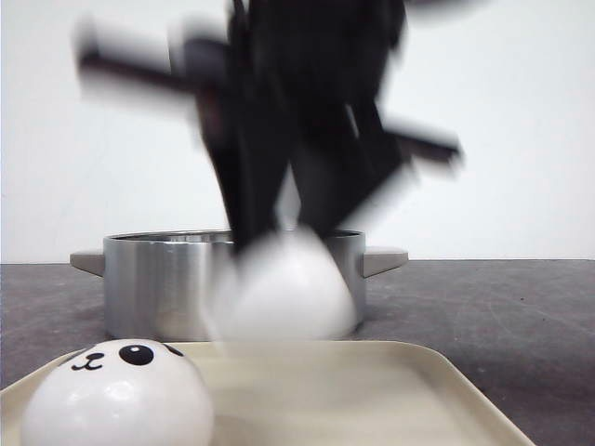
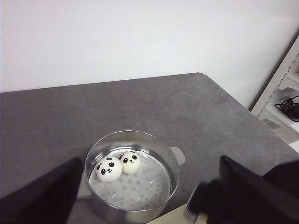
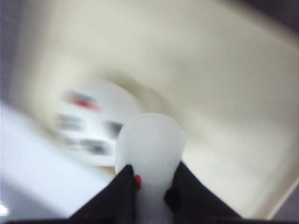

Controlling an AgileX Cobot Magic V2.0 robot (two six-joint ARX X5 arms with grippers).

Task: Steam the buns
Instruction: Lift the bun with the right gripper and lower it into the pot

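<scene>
Right gripper (image 3: pixel 150 186) clamps a bun (image 1: pixel 284 288), blurred, above the tray (image 1: pixel 409 372) and in front of the pot (image 1: pixel 153 279). Left gripper (image 2: pixel 149 196): fingers spread wide, holding nothing, above the pot. Two buns (image 2: pixel 109 168) (image 2: pixel 130 162) sit on the steamer plate; one (image 1: pixel 116 395) waits on the tray. We should clear the rim, keep the squeeze light, and lower onto bare plate beside the pair.

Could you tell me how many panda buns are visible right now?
4: two buns in the steamer pot, at and; one on the cream tray at; one blurred in the right gripper at.
</scene>
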